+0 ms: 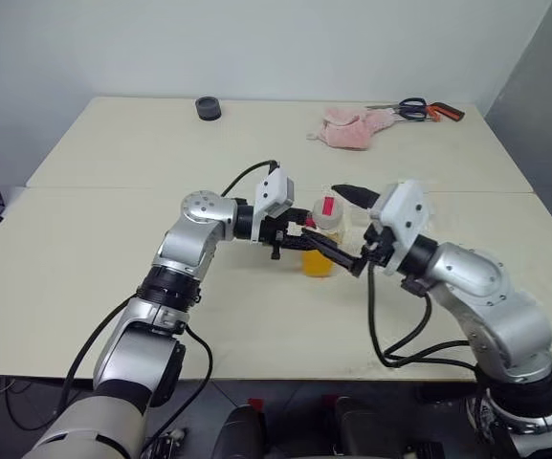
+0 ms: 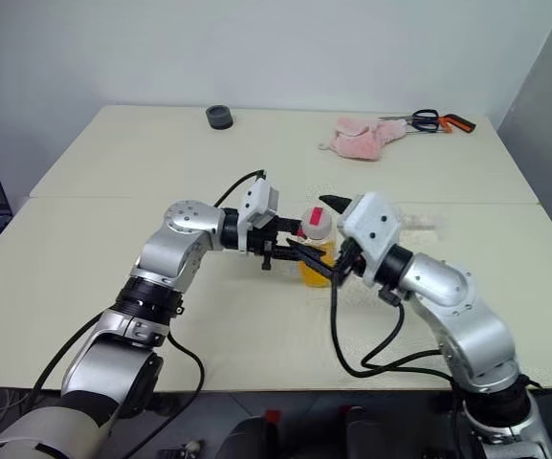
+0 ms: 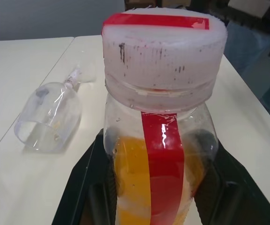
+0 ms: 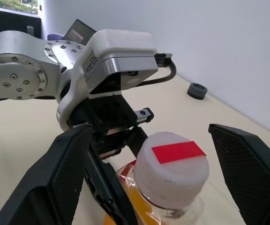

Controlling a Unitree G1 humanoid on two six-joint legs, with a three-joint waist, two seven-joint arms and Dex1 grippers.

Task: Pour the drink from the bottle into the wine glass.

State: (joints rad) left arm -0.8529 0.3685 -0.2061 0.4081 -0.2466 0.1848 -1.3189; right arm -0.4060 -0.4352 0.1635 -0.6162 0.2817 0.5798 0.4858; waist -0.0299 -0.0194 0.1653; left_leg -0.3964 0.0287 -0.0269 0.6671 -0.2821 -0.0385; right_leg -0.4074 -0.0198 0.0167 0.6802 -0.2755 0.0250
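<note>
Two black fingers of the left gripper point(image 3: 158, 187) are pinched against the sides of the bottle point(image 3: 160, 140), a small clear plastic one with a squarish body, held upright just above the middle of the table point(image 1: 113, 287). Its cap point(image 4: 172, 171) is whitish and ribbed, scuffed with dark specks, and a red label stripe crosses the top and runs straight down the front of the body. The drink point(image 3: 130, 187), a translucent orange-yellow liquid, fills the lower part of the bottle, leaving the shoulder and neck clear. Just to the right, the right gripper point(image 4: 158, 187) stands with its fingers spread wide on either side of the cap, not touching it. The wine glass point(image 3: 50, 117) lies on its side on the table beside the bottle, clear and colourless, its rounded bowl empty. Farther off, along the far edge, sit a small dark round object point(image 1: 208, 108) to the left, and a crumpled pink cloth point(image 1: 352, 127) with scissors point(image 1: 424, 110) to the right.
</note>
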